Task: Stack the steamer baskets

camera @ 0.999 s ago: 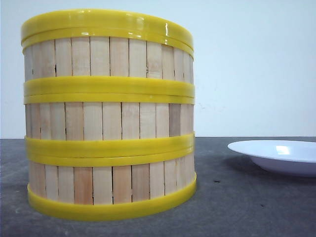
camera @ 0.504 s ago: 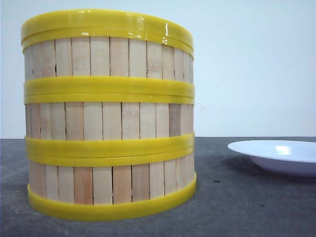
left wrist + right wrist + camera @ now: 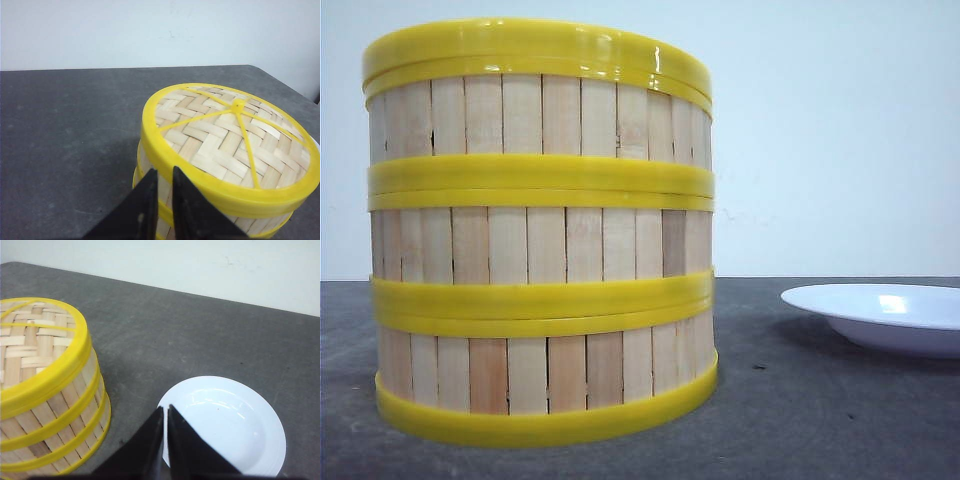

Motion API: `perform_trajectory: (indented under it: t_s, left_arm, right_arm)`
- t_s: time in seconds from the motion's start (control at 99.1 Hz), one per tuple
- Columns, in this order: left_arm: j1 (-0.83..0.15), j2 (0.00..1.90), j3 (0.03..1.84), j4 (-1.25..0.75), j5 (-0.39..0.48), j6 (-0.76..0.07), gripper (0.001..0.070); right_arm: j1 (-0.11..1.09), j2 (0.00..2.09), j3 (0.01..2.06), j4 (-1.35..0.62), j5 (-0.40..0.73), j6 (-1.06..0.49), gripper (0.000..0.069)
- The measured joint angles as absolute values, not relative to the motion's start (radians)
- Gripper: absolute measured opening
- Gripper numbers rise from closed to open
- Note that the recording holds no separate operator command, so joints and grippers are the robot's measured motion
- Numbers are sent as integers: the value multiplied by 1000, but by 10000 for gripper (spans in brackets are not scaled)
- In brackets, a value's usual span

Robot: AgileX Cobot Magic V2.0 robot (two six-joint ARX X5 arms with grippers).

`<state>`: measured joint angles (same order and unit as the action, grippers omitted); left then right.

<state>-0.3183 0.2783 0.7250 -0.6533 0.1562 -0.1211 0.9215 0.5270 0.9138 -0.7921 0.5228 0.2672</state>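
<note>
Three steamer baskets stand in one stack on the left of the front view: the top one (image 3: 535, 105), the middle one (image 3: 540, 240) and the bottom one (image 3: 545, 370), their yellow rims lined up. From above, the stack (image 3: 230, 145) shows a flat woven top with yellow spokes. My left gripper (image 3: 163, 170) hovers by the stack's near wall, shut but for a narrow slit, with nothing in it. My right gripper (image 3: 165, 408) is shut and empty beside the stack (image 3: 45, 390), over the edge of a plate. Neither gripper appears in the front view.
A white plate (image 3: 890, 315) lies on the dark grey table (image 3: 820, 420) to the right of the stack, a gap apart from it. The plate (image 3: 230, 420) is empty. A pale wall runs behind the table.
</note>
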Motion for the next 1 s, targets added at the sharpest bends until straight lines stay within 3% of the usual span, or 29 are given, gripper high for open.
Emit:
perform_trajectory:
  t_s: [0.202, 0.383, 0.575, 0.999]
  left_arm:
    - [-318, 278, 725, -653, 150, -119, 26]
    - [-315, 278, 725, -648, 39, -73, 26]
    - [-228, 278, 712, -636, 21, -43, 26]
    - [-51, 201, 349, -322, -30, -36, 26]
  right_arm:
    - [921, 527, 914, -792, 523, 267, 6]
    - [921, 527, 914, -792, 523, 267, 6]
    - [921, 527, 914, -792, 523, 267, 6]
    - [921, 527, 914, -793, 523, 267, 6]
